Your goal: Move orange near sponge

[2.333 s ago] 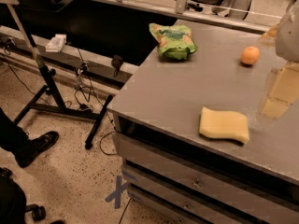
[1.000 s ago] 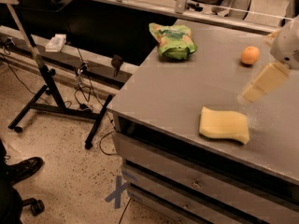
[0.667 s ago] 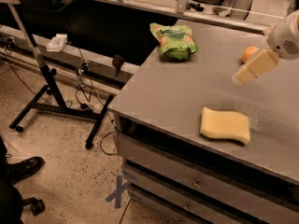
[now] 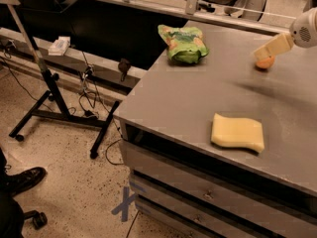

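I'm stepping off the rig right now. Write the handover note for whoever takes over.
Pincer: at the table's far right, directly over the orange, covering its top edge in this view. Contact cannot be told.
Orange: on the tabletop at the far right, right of the green snack bag.
Sponge: lying flat near the front edge, well apart from the orange.
Done: pincer brought to the orange.
Left: grasp the orange, carry it toward the front edge, and set it down beside the sponge.

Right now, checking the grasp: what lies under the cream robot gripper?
The small round orange fruit on the grey tabletop; the cream gripper covers its top, so contact cannot be seen.
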Controlling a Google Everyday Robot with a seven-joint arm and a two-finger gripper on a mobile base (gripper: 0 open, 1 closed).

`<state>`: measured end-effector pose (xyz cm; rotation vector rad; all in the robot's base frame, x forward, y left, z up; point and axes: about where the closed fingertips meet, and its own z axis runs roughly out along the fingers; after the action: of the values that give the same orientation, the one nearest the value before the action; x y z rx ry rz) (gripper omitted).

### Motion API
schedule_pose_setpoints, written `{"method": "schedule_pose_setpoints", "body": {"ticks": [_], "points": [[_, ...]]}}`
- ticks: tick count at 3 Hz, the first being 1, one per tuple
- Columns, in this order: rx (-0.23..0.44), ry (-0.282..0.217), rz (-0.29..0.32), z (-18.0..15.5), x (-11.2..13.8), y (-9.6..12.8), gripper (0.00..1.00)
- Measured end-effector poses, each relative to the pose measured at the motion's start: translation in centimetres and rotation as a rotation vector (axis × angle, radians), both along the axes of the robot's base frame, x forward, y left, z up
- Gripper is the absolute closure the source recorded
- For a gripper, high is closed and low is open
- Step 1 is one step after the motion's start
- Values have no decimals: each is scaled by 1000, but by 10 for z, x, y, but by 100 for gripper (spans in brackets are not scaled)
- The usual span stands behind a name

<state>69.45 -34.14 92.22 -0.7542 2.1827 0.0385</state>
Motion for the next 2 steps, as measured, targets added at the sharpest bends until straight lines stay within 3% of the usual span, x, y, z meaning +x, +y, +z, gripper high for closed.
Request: {"method": "schedule_pose_setpoints", "body": {"ticks": [1,2], "points": [[57,-7,-74,-13,25,-22,0],[74,-1,-108,-24,35,-36,0]]}}
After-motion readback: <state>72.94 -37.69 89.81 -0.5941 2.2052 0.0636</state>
